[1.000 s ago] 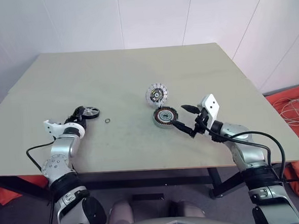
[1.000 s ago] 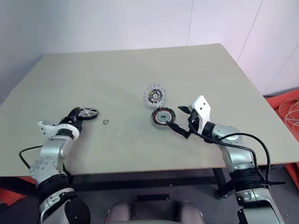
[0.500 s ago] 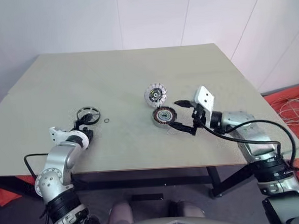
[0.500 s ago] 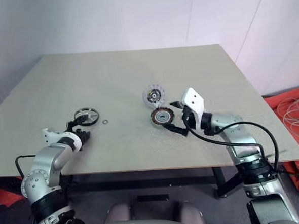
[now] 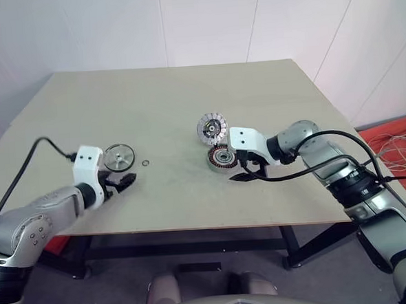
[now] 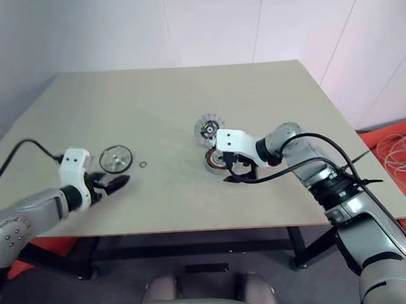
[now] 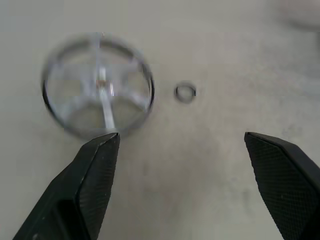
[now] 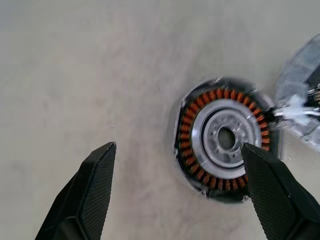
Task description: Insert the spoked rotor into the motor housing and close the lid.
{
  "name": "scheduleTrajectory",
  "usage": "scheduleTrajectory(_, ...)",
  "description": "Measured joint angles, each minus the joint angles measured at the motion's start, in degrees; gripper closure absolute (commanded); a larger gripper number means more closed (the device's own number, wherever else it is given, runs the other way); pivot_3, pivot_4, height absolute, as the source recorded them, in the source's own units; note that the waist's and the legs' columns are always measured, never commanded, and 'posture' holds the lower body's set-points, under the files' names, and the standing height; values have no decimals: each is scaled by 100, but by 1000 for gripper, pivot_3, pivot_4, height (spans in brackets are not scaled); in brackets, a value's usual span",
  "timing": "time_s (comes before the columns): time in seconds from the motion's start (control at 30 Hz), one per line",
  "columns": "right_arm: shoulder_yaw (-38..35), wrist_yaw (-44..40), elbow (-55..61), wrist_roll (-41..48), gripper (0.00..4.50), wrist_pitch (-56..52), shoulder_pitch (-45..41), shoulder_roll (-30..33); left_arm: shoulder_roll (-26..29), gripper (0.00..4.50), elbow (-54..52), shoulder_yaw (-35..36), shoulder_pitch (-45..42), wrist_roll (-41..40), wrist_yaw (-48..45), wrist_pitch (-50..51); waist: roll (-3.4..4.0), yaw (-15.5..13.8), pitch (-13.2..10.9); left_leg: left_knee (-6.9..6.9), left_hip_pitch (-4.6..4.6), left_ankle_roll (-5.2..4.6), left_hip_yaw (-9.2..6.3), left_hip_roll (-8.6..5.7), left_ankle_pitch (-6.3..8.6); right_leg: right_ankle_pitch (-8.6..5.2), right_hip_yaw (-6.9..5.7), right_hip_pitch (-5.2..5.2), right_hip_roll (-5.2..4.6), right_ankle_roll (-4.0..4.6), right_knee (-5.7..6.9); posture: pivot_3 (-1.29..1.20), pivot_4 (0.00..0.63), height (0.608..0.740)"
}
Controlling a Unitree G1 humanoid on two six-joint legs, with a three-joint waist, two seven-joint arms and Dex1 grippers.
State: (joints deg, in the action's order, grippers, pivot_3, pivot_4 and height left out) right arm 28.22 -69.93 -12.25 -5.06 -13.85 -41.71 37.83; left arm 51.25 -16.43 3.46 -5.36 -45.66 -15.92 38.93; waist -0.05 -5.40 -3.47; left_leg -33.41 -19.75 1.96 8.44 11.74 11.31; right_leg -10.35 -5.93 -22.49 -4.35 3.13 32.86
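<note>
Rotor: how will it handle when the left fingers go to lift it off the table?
The rotor looks like stiff metal, so it should not flex. It lies flat and thin, so fingers may slide over the rim. Open spokes suggest it is light. Tipped on edge, it would likely roll.

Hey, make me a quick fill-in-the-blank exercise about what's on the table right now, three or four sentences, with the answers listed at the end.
1. The spoked rotor lies flat on the table, just ahead of the open ______ claw.
2. The right claw hangs open over the motor ______.
3. The ring of windings in the motor housing is ______ in colour.
4. Beside the rotor lies a small loose metal ______.

Missing words: left; housing; copper-brown; ring
</note>
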Motion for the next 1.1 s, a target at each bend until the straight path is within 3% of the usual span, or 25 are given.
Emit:
scheduleTrajectory(0.13, 284, -210, -452, -461, 0, 634, -161, 12, -11, 252, 351, 4, 105, 719, -1234, -1083, -1, 25, 0, -1, 1, -2, 13, -10, 4, 4, 42, -31, 1, 16, 60, 0, 0, 740)
scheduleTrajectory(0.33, 426, -498, -790, -850, 0, 1212, -304, -15, -265, 252, 809, 139, 61, 1212, -2151, -1863, 8, 24, -5, 0, 4, 17, 19, -6, -6, -4, 62, -52, 8, 35, 102, 0, 0, 740)
scheduleTrajectory(0.47, 497, -459, -1114, -1096, 930, 1583, -489, -211, -436, 225, 913, 189, 8, 1278, -2424, -1872, 8, 40, -5, -7, 16, 24, 26, -7, -11, -2, 78, -51, 8, 37, 106, 0, 0, 740)
scheduleTrajectory(0.8, 653, -144, -2212, -1820, 4485, 2410, -1176, -776, -779, 225, 985, 311, -257, 1567, -2516, -1870, 7, 152, -5, -79, 31, 17, 22, -4, -6, -2, 101, -54, 11, 39, 180, 0, 0, 740)
scheduleTrajectory(1.1, 637, -301, -2258, -1928, 4485, 2265, -1214, -1100, -886, 225, 1120, 416, -255, 1799, -2508, -1869, 7, 161, -6, -85, 40, 18, 17, -2, -7, -3, 114, -56, 16, 38, 184, 0, 0, 740)
